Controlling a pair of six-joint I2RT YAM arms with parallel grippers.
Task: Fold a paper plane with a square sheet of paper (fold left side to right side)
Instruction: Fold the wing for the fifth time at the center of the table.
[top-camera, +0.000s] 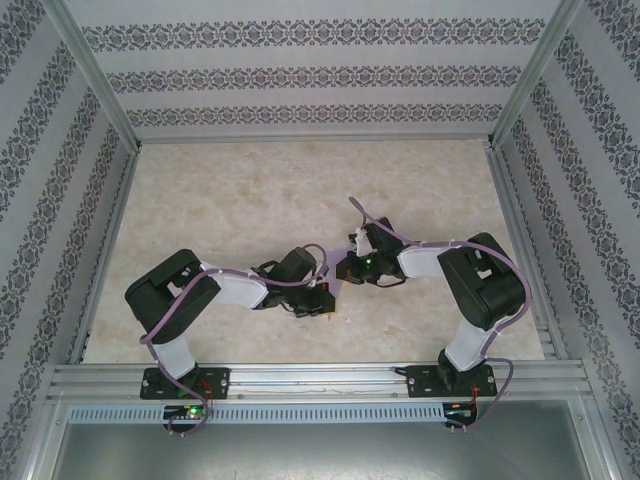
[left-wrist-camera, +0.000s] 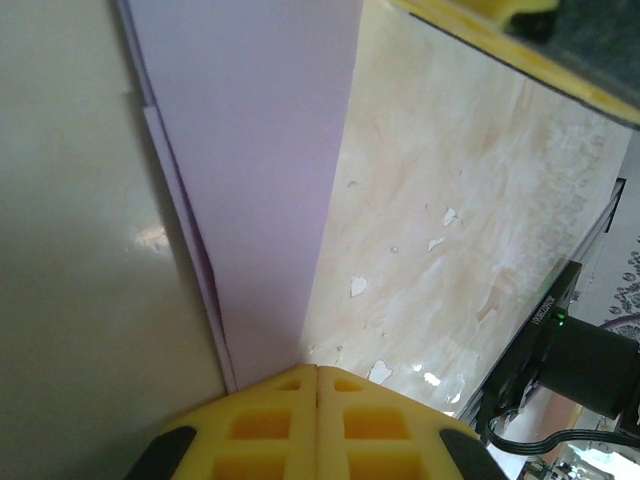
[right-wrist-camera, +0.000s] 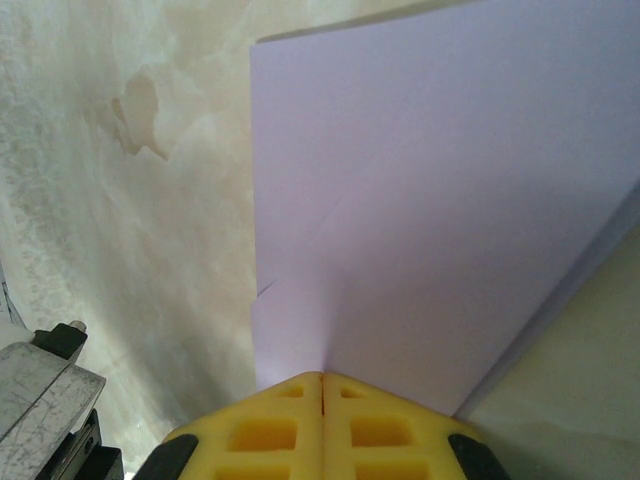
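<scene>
left claw (left-wrist-camera: 318, 372) shut, pressing on lilac paper (left-wrist-camera: 260, 150) (layered edge) | right claw (right-wrist-camera: 322, 380) presses on it too

Overhead; wrist close-ups on lilac paper (left-wrist-camera: 260, 180)

Robotics lab test cell. Marble-look table (top-camera: 250, 200) boxed in at 9, 12 and 3 o'clock by panels (top-camera: 300, 75) of striped floral wallpaper, framed with bare aluminium posts (top-camera: 90, 72). At 6 o'clock, an aluminium rail (top-camera: 320, 375) with the left arm (top-camera: 185, 295) and right arm (top-camera: 480, 280) bolted on, slotted cable duct (top-camera: 320, 412) just beneath.
</scene>
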